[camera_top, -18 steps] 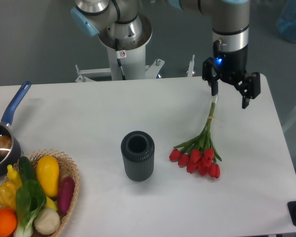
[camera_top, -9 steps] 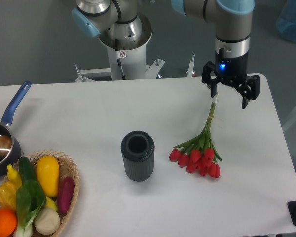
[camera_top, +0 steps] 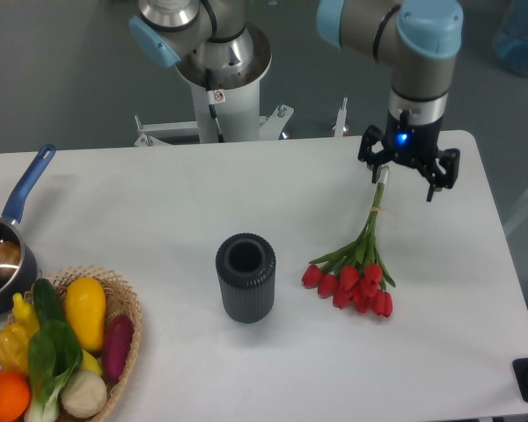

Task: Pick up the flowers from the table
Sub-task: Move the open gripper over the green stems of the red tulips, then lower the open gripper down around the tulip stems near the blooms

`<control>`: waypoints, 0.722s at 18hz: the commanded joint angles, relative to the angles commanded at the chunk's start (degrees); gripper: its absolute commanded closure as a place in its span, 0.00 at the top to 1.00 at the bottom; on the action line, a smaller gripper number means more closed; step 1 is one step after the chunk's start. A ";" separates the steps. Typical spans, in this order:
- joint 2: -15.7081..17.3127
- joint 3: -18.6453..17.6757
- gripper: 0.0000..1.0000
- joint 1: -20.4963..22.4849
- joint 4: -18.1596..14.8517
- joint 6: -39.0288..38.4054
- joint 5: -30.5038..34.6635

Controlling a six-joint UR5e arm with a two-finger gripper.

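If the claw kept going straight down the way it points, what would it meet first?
Probably the stem ends of the flowers, under one side of the open claw; otherwise the bare table. Depth is hard to judge.

Flowers at right, vase centre, basket and pot at left.
On the large white rectangular table (camera_top: 158, 202), the bunch of red tulips with thin green stems (camera_top: 359, 265) lies right of centre, blooms toward the front, stem ends toward the back, right under the black two-finger gripper (camera_top: 407, 179), fingers spread above them. Left of the blooms stands the dark ribbed cylindrical vase (camera_top: 245, 277). Front left sits the woven wicker basket of vegetables (camera_top: 126, 309); just behind it, at the left edge, the blue-handled saucepan (camera_top: 9, 248).
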 joint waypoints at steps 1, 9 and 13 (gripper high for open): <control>-0.70 0.00 1.00 0.00 0.00 0.00 0.00; -6.15 -0.35 1.00 -0.17 0.17 -0.09 0.09; -9.05 -0.35 1.00 -0.17 0.61 0.35 0.00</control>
